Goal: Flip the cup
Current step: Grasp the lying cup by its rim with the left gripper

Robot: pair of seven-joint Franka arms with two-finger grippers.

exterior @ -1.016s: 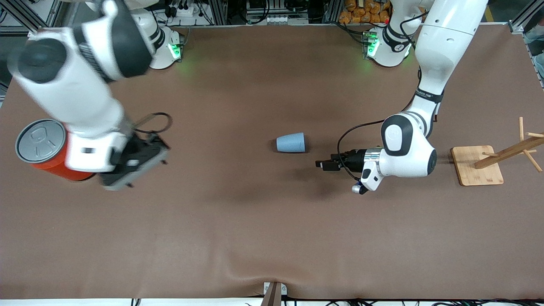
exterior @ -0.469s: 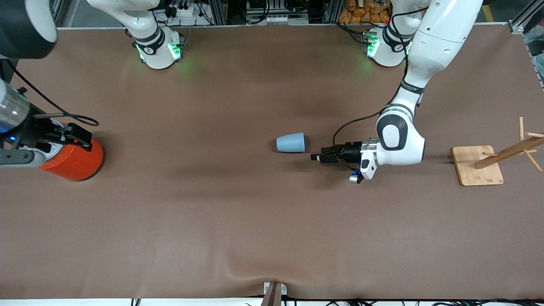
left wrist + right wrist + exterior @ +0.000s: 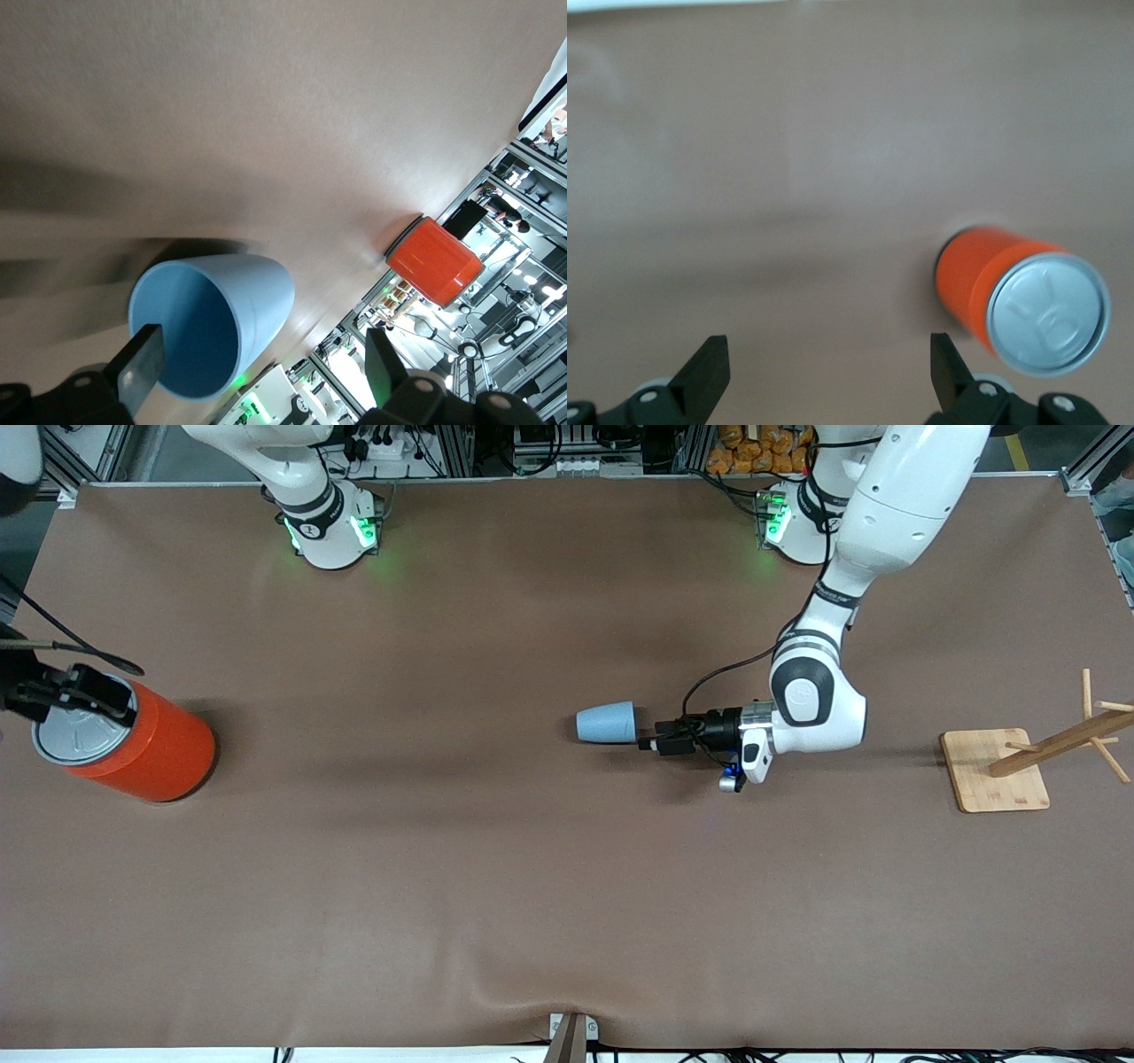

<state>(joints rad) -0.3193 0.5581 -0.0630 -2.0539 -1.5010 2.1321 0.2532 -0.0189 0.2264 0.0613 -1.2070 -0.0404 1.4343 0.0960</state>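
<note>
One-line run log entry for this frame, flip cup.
task: flip cup | small light-blue plastic cup: on its side | left gripper: open, at cup's mouth | right gripper: open, above orange can

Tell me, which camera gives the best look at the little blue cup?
The left wrist view: the cup is at its lower left, lying on its side, its darker inside facing the open left gripper. The front view shows the cup small, on its side by that gripper. The right wrist view misses it.
</note>
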